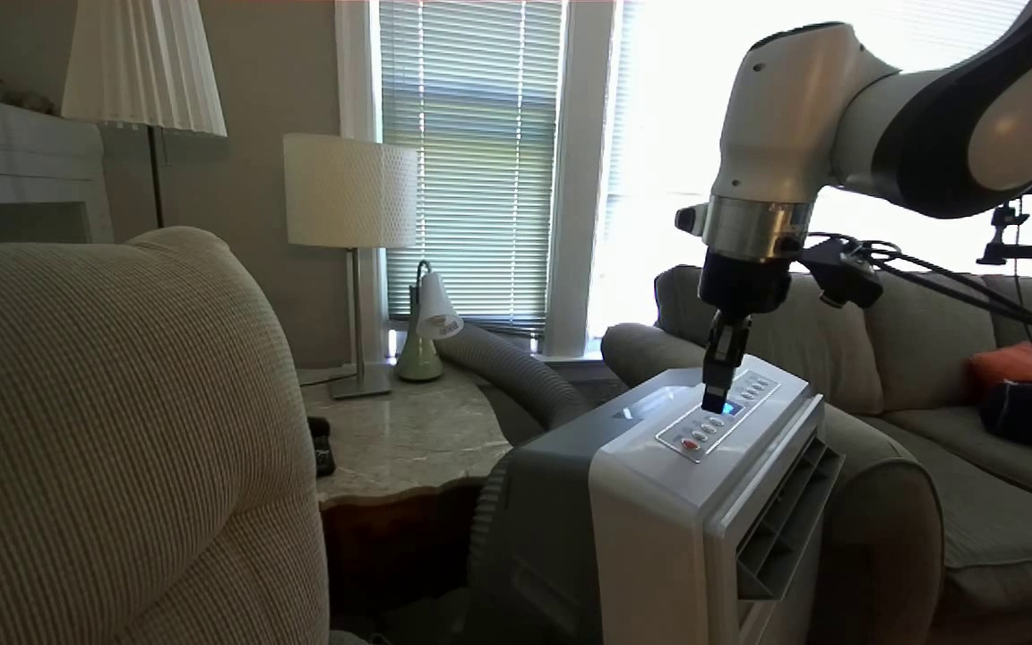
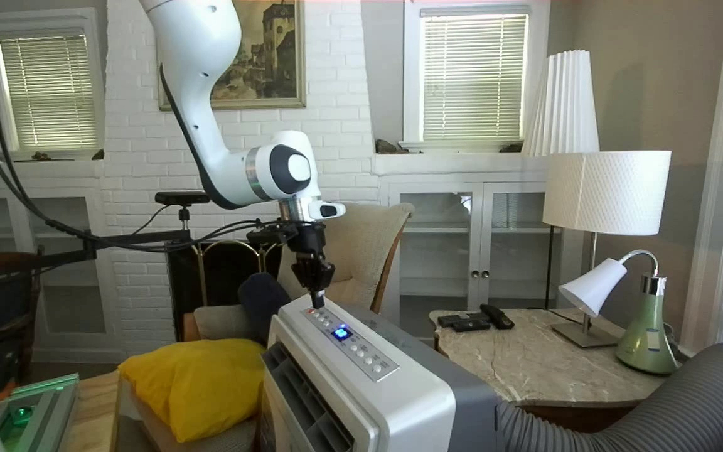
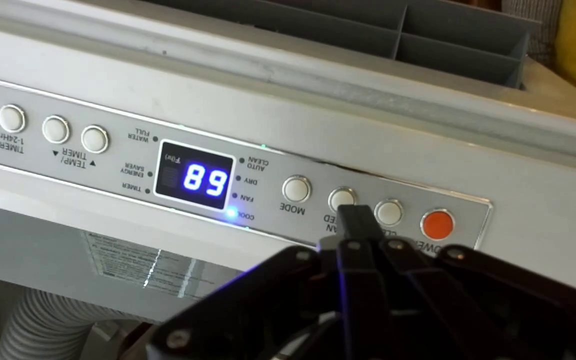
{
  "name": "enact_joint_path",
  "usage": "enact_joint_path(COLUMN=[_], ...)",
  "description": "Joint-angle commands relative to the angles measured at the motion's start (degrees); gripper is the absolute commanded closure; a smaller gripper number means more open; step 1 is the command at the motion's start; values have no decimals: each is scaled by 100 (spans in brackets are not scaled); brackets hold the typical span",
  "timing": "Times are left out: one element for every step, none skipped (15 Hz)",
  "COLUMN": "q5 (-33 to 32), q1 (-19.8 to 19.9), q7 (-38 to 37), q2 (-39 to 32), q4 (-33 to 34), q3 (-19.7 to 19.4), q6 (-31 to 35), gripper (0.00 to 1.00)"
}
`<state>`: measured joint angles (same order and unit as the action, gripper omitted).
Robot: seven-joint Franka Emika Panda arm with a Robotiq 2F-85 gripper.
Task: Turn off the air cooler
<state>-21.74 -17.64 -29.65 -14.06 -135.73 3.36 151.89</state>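
The air cooler (image 1: 650, 533), a tall, boxy appliance of white and grey plastic, is seen in both exterior views; it is placed just beside the arm of a grey-brown upholstered sofa (image 1: 892, 502) and near a marble-topped bench (image 2: 524, 364). A grey louvred vent (image 1: 785, 528) is set into one side, and a grey, ribbed hose (image 2: 663, 402) is led off at the rear. Above the slanted silver control panel (image 3: 273, 212), the black two-fingered hand (image 3: 360, 222) is held pointing down; it is clenched, its fingers (image 3: 358, 220) brought together. In the wrist view (where the lettering is shown upside down) the edge of the round white fan button (image 3: 341, 196) is overlapped by the tips, while the round orange power button (image 3: 437, 224) is seen uncovered, beyond another white button (image 3: 388, 212). Whether a button is touched cannot be told. Blue digits are lit on the black display (image 3: 170, 182), and a blue light (image 3: 231, 213) beside COOL. By the bench, a table lamp with a white drum shade (image 2: 606, 191), a white-and-green desk lamp (image 2: 647, 336) and black remote controls (image 2: 470, 325) are carried.
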Motion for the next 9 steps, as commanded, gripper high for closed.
enact_joint_path(q5=[-240, -231, -223, -227, -274, -286, -290, -320, -279], q1=[-140, -154, -167, -178, -198, -211, -222, -239, -228], q7=[-224, -217, -202, -199, -220, -236, -230, -249, -180], q2=[-162, -174, -183, -189, -202, -207, -212, -218, -229], q4=[113, 115, 119, 119, 120, 117, 115, 112, 120], q3=[-141, -156, -164, -175, -201, -218, -233, -256, -239], q6=[45, 53, 44, 46, 59, 78, 74, 91, 41], gripper=[100, 100, 100, 100, 100, 100, 100, 100, 100])
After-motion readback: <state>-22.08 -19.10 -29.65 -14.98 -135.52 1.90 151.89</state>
